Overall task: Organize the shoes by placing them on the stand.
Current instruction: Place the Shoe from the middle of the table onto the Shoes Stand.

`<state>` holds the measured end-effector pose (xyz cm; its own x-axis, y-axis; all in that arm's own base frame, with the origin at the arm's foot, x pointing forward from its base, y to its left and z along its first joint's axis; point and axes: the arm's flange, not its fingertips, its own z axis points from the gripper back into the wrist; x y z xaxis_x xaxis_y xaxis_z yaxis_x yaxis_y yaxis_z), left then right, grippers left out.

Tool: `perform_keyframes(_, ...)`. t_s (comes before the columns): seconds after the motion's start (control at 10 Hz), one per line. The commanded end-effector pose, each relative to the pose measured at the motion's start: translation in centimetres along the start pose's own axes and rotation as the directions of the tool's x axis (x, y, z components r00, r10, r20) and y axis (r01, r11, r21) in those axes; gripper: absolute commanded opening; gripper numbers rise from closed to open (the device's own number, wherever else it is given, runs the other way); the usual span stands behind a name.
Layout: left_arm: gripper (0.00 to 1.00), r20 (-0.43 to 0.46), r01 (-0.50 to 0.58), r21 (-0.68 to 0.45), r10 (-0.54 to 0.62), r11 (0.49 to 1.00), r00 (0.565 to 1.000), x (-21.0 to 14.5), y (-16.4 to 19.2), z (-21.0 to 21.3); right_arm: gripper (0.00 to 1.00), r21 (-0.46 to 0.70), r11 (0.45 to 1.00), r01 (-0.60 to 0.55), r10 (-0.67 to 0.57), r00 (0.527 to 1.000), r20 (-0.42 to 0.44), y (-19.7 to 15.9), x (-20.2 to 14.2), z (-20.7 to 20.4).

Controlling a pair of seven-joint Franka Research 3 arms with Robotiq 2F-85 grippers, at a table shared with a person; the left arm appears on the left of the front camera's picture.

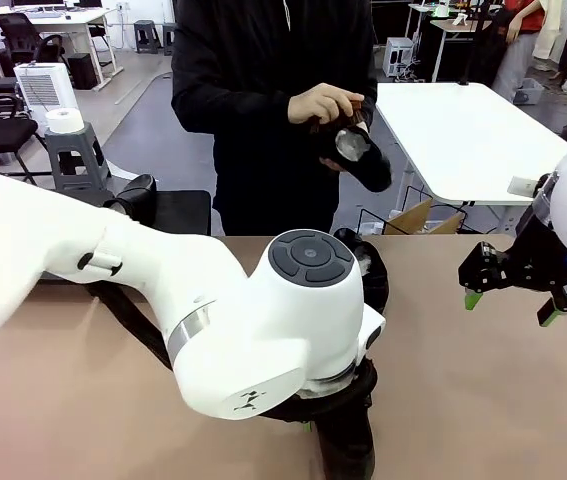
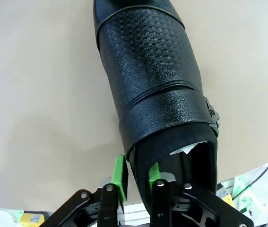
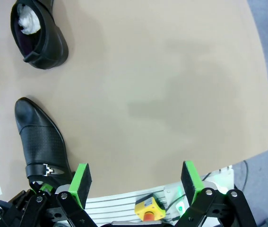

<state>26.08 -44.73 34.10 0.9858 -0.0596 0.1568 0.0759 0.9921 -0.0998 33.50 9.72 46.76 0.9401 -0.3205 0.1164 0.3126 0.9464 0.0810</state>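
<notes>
The left hand (image 2: 137, 176) clamps the buckled shoe's (image 2: 152, 80) collar wall, inside and out, a hold suited to lifting it off the desk (image 2: 39, 94); the right hand (image 3: 136, 183) hovers spread wide.

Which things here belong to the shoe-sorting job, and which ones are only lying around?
Belong to the job:
- buckled shoe, gripped by the left pincer
- second shoe, on the brown table
- third shoe, in the person's hand
- stand

Only lying around:
- grey stool
- paper roll
- cardboard box
- white table
</notes>
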Motion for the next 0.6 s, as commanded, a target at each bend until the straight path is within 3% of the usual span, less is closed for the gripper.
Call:
perform_keyframes(0.0, 0.0, 0.018, -0.033, 0.025, 0.032, 0.999, 0.999, 0.2, -0.6, -0.2, 1.0, 0.018, 1.0, -0.012, 0.012, 1.0, -0.006, 0.0, 0.0, 0.1)
perform_keyframes(0.5, 0.0, -0.044, -0.009, 0.018, 0.01, 1.0, 0.999, -1.2, 0.4, 0.6, 1.0, 0.018, 1.0, -0.012, 0.012, 1.0, -0.006, 0.0, 0.0, 0.1)
